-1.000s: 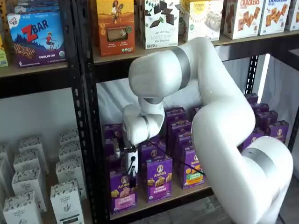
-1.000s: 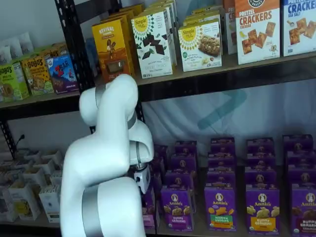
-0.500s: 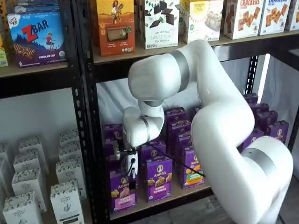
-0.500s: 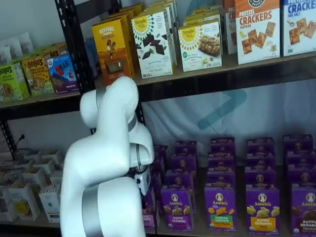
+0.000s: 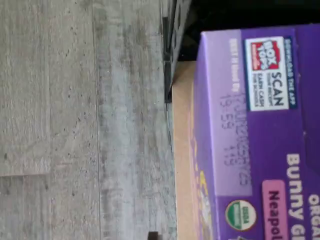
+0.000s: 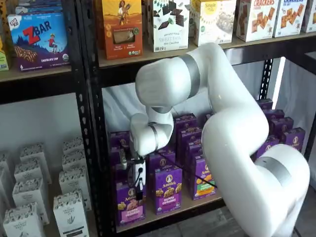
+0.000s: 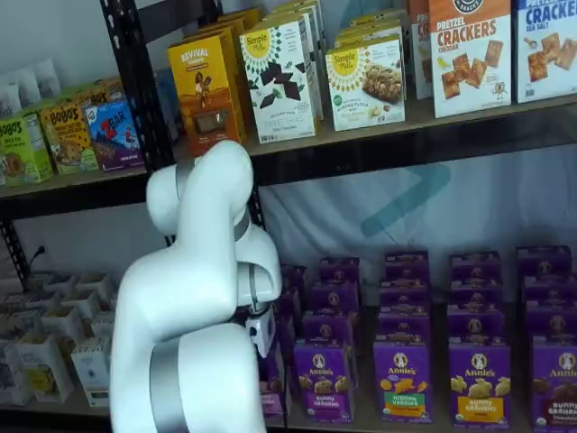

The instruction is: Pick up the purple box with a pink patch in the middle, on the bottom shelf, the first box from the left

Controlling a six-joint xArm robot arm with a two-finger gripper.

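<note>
your gripper (image 6: 136, 183) is down around the purple box (image 6: 130, 202), which stands at the front edge of the bottom shelf (image 6: 197, 203), beside another purple carton (image 6: 168, 188); the wrist view shows the box top (image 5: 260, 135) close up, over the shelf edge. i cannot tell whether the fingers are parted or closed. judging by this, you are at the grasp, and next you need to close the fingers on the box's sides.

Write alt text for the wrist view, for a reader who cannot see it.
Close-up of the top of the purple box, with a Box Tops patch, a printed date code and a pink label, standing at the front edge of the bottom shelf. Beyond the shelf's edge lies grey wood-grain floor. The dark tip of one gripper finger just shows at the bottom edge of this view.
</note>
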